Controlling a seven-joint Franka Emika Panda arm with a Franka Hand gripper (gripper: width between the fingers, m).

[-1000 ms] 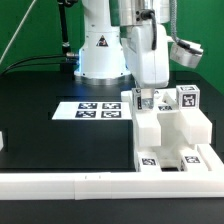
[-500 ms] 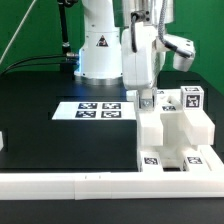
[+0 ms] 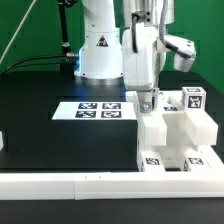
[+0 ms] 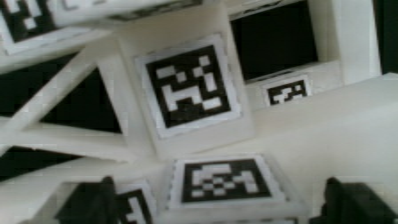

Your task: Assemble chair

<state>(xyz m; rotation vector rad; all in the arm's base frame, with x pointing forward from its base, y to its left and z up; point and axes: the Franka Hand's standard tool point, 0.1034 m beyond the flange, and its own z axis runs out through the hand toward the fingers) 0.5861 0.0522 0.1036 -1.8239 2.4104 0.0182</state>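
Where the black table meets the long white border rail (image 3: 70, 186), the chair (image 3: 175, 135) sits in the near corner on the exterior view's right, a blocky white cluster of joined pieces. Small black-and-white square tags show on its low front face, and one more sits on an upright block (image 3: 190, 99) at its far side. Its lowest part touches the rail.

Just above the chair's far-left piece hangs the gripper (image 3: 147, 101), pointing straight down from the white arm (image 3: 140, 50). From the wrist view its two dark fingertips (image 4: 103, 203) stand well apart, one at either side of a tagged white chair surface (image 4: 222, 180), and nothing looks pinched between them; whether either tip touches the plastic I cannot tell. More tagged white faces and slanting white bars fill that close view, with black gaps between them.

Beside the chair, toward the exterior view's left, the marker board (image 3: 95, 110) lies flat on the table (image 3: 50, 140). Behind it stands the arm's white base (image 3: 100, 50).
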